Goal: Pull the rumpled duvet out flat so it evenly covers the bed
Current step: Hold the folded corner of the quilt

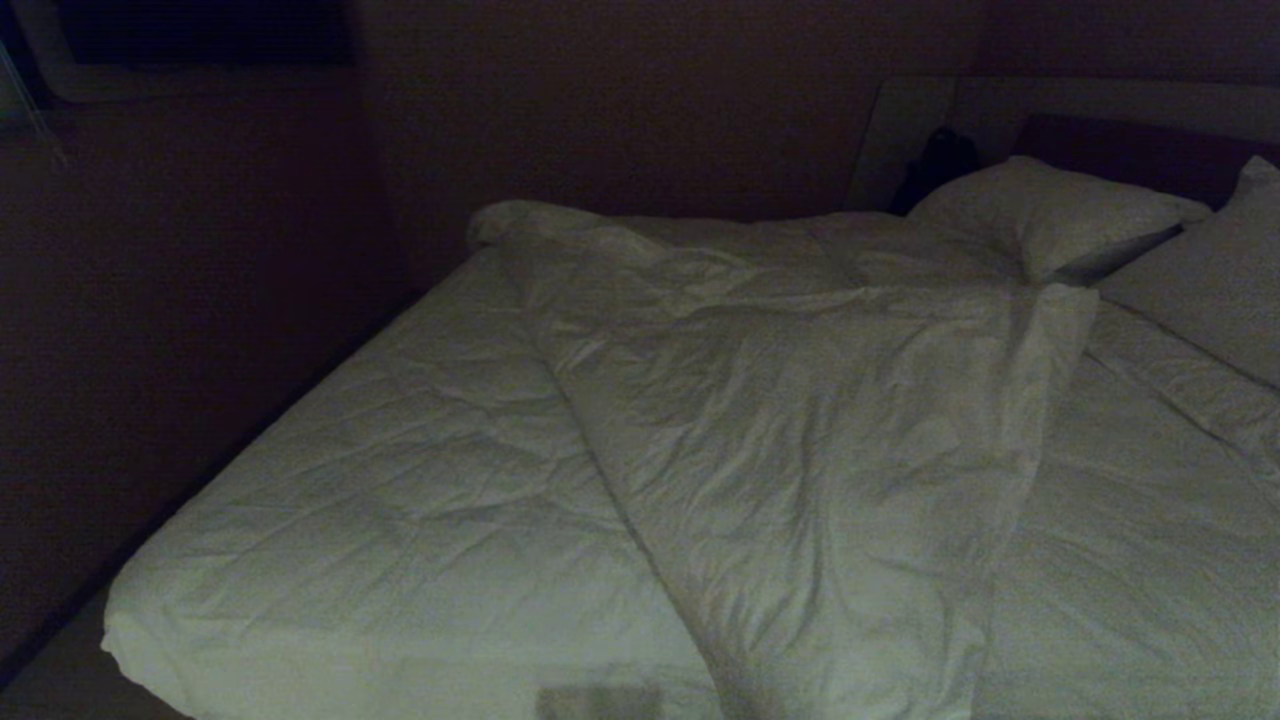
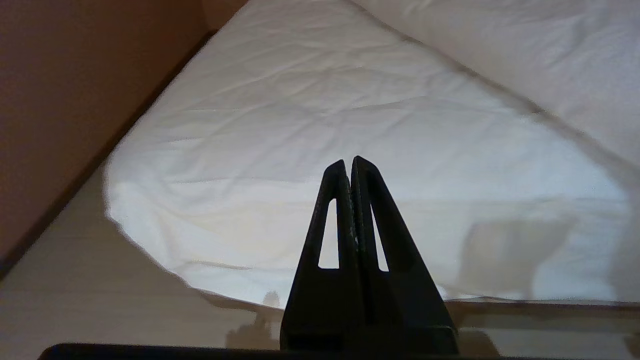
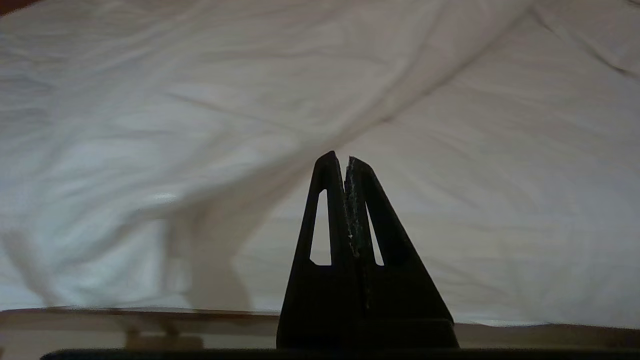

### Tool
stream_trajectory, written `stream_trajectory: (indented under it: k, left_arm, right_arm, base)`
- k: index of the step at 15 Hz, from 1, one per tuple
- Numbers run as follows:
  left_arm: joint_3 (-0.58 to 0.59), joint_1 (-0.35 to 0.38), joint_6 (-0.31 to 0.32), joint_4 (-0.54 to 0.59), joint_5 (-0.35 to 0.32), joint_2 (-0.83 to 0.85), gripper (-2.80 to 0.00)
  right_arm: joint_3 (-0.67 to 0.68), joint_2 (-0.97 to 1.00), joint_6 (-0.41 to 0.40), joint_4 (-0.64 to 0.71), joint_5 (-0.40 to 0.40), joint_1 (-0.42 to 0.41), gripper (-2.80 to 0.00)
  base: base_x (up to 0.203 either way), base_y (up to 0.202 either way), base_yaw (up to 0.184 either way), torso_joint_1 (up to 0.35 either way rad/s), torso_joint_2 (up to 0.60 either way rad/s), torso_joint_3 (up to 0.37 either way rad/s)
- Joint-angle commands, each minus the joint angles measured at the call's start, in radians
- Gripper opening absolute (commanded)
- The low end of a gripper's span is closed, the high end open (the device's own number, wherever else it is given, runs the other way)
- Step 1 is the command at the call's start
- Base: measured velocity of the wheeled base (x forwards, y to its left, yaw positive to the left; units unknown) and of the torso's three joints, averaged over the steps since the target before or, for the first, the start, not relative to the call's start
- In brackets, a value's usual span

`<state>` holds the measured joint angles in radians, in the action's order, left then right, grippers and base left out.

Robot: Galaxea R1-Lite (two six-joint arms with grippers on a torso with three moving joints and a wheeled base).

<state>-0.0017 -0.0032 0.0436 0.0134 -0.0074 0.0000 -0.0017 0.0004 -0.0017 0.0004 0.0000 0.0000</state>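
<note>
Across the middle of the bed [image 1: 330, 520], the white duvet [image 1: 800, 440] lies bunched and folded over itself, running as a creased diagonal band from the foot edge up toward the pillows [image 1: 1050, 215]. To the duvet's left, a flatter quilted white layer lies exposed; to its right, more white bedding reaches the pillows and dark headboard [image 1: 1130, 150]. Neither arm shows from the head camera. Each wrist camera shows its tool at the foot edge, short of the cloth: the left tool [image 2: 349, 161] facing the exposed left corner, the right tool [image 3: 340, 157] facing the duvet's fold. Both have their fingers pressed together, holding nothing. The work appears not yet begun; the next move likely calls for opening a tool and pinching the folded edge.
</note>
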Motion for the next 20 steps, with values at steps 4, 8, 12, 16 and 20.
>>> stream_trajectory:
  k: [4,8,12,16,20]
  left_arm:
    - [0.0,0.002,-0.001,0.0,-0.002,0.0,-2.8]
    - [0.0,0.0,-0.001,0.0,-0.002,0.0,-2.8]
    - [0.0,0.0,-0.001,-0.001,-0.002,0.0,-2.8]
    - [0.0,0.002,-0.002,-0.001,-0.002,0.0,-2.8]
    - [0.0,0.0,-0.001,-0.001,-0.003,0.0,-2.8]
  right_arm:
    - [0.0,0.001,0.0,0.0,0.0,0.0,-2.8]
    - [0.0,0.001,-0.001,0.0,0.0,0.0,-2.8]
    - [0.0,0.0,-0.001,0.0,0.0,0.0,-2.8]
    - [0.0,0.001,-0.001,0.0,0.0,0.0,-2.8]
    - [0.0,0.0,0.0,0.0,0.0,0.0,-2.8]
  base:
    - [0.0,-0.196,-0.002,0.003,0.0,0.002]
    - [0.0,-0.193,0.001,0.001,0.0,0.002]
    - [0.0,-0.194,0.001,0.002,0.0,0.002]
    - [0.0,-0.196,-0.002,0.002,0.01,0.002]
    - [0.0,-0.194,0.0,0.002,0.0,0.003]
